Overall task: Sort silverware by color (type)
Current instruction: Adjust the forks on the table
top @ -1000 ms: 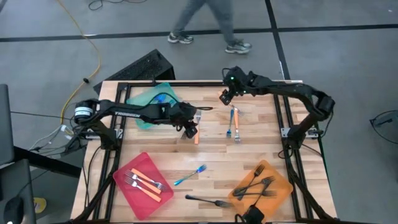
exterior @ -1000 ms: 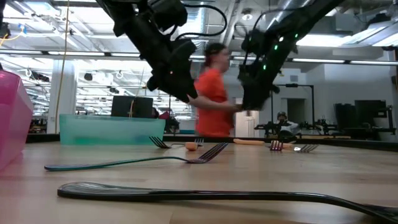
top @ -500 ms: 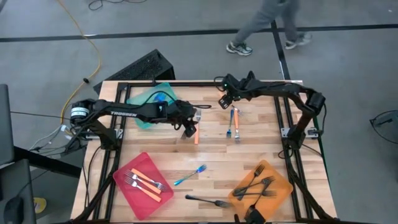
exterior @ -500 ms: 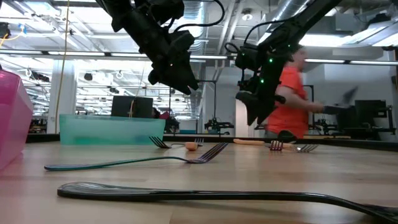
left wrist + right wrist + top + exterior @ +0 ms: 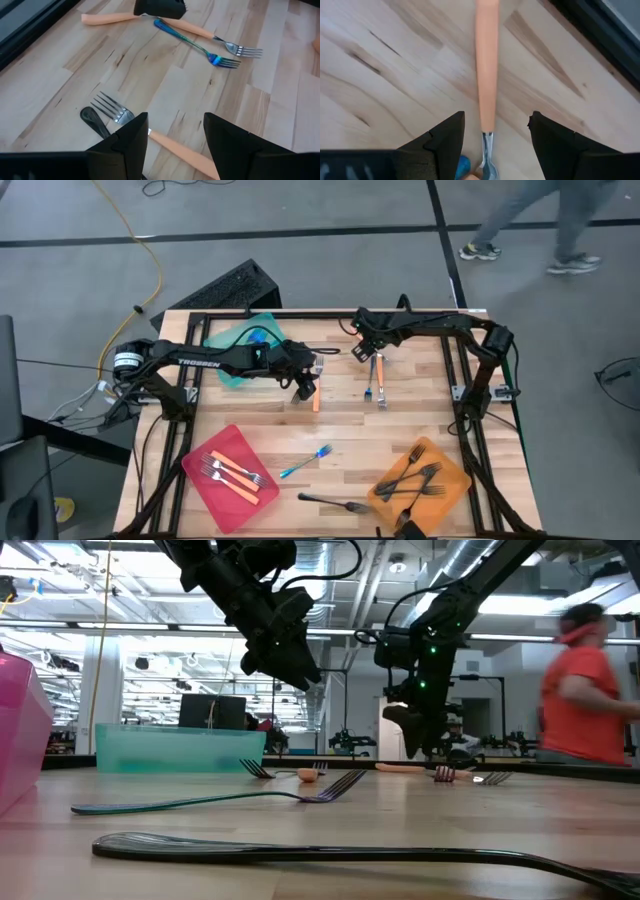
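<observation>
A: Orange-handled slim fork with metal tines (image 5: 485, 65) lies flat on the pale wooden desk (image 5: 400, 430), lined up between the right gripper (image 5: 492, 132) fingers; jaws wide, holding nothing.

B: Left gripper (image 5: 172, 131)?

A: Over a second orange-handled fork (image 5: 175, 150) near the desk's middle, jaws also wide, empty. Black fork (image 5: 97, 122) just beside it.

B: Sorted so far?

A: Red translucent tray (image 5: 200, 470) holds orange-handled forks (image 5: 232, 471); orange translucent tray (image 5: 455, 480) holds black forks (image 5: 412, 478). Teal translucent tray (image 5: 228, 340) sits at the far edge. One blue-handled fork (image 5: 305, 463) and one black fork (image 5: 335, 502) lie loose on the near side.
</observation>
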Robot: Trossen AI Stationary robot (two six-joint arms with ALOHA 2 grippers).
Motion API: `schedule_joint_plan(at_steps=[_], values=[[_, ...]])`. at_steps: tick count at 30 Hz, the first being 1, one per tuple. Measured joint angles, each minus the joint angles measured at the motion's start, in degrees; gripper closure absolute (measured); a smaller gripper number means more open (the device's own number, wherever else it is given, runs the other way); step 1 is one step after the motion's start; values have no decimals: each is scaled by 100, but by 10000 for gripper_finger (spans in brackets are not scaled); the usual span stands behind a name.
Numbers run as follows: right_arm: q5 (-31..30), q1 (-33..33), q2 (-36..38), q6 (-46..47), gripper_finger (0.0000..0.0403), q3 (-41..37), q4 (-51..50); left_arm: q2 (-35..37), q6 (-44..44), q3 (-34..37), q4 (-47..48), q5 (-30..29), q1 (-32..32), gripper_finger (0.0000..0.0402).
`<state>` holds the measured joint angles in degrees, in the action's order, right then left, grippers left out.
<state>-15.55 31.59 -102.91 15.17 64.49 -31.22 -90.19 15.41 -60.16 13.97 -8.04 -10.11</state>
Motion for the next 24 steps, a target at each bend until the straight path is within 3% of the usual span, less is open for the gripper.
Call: schedule_joint_plan(at_steps=[19, 24], values=[[205, -97, 0, 28, 159, 4, -1167, 0, -110, 2, -136, -2, 2, 226], [665, -297, 0, 434, 159, 1, -1377, 0, -120, 4, -154, -21, 2, 226]])
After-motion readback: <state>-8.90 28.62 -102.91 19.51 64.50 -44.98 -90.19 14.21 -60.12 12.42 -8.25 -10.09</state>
